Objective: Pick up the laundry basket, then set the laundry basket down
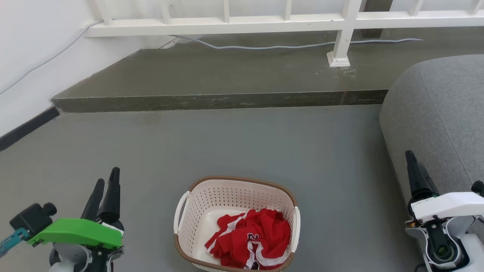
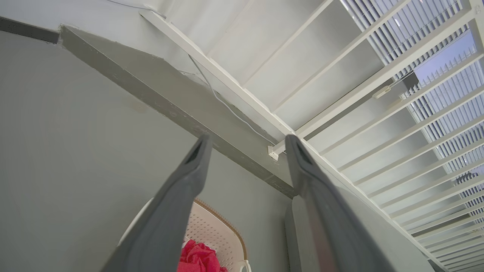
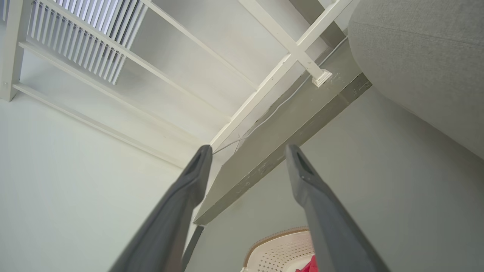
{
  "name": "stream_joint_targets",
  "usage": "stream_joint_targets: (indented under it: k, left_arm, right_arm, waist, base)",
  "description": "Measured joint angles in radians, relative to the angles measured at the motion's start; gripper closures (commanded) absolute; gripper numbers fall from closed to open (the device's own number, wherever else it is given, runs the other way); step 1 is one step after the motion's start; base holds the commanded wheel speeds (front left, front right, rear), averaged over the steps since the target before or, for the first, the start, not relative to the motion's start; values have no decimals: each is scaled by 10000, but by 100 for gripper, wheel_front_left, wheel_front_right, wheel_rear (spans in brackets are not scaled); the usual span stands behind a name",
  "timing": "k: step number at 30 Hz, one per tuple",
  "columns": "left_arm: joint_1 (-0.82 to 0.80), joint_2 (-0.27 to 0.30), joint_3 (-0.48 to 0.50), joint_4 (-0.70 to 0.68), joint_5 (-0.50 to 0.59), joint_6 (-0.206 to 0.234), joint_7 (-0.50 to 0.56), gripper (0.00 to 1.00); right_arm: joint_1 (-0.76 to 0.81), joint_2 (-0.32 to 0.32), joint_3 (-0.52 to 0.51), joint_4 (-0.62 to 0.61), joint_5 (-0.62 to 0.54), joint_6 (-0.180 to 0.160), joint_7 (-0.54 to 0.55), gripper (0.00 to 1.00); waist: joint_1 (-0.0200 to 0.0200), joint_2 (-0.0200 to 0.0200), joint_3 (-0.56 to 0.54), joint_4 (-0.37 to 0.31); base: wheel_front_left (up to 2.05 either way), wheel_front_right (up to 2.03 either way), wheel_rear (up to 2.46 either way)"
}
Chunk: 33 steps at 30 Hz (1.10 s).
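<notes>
— Jaws first: how do yours stand?
— Both pairs apart, clamped on nothing. You have the left gripper and the right gripper low at either side, both pointing toward the step.
— Where's the basket?
— Between your two grippers, on the floor, well apart from each: to the right of the left jaws, to the left of the right jaws. Its far rim is about level with the left fingertips in the head view. Its white handles face outward, one toward each gripper. A red shirt lies crumpled inside, toward the right gripper's side.
— Anything in your way?
— Floor lies between the left jaws and the nearer handle. On the right, a grey sofa bulges just beside the right jaws, on their outer side; whether it touches them you cannot tell.
— And ahead?
— Beyond both sets of fingertips runs the step, with a white railing on it and a pale cable along the railing's foot. A white wall stands out past the left jaws, on their outer side.
</notes>
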Motion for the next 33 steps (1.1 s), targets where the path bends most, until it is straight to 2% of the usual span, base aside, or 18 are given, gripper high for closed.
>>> stream_joint_targets:
  k: [18, 33]
  left_arm:
    - [-151, 522, -1049, -466, 3511, 602, -579, 0]
    - [-169, 543, -1730, -650, 5532, 959, -1085, 0]
  right_arm:
    - [-6, -385, 1053, -132, -3150, -616, -614, 0]
    - [16, -433, 1570, -6, -5085, -1058, -1118, 0]
  waist:
    - [0, 0, 10, 9]
    - [0, 0, 1, 38]
  base:
    - [0, 0, 0]
    - [0, 0, 0]
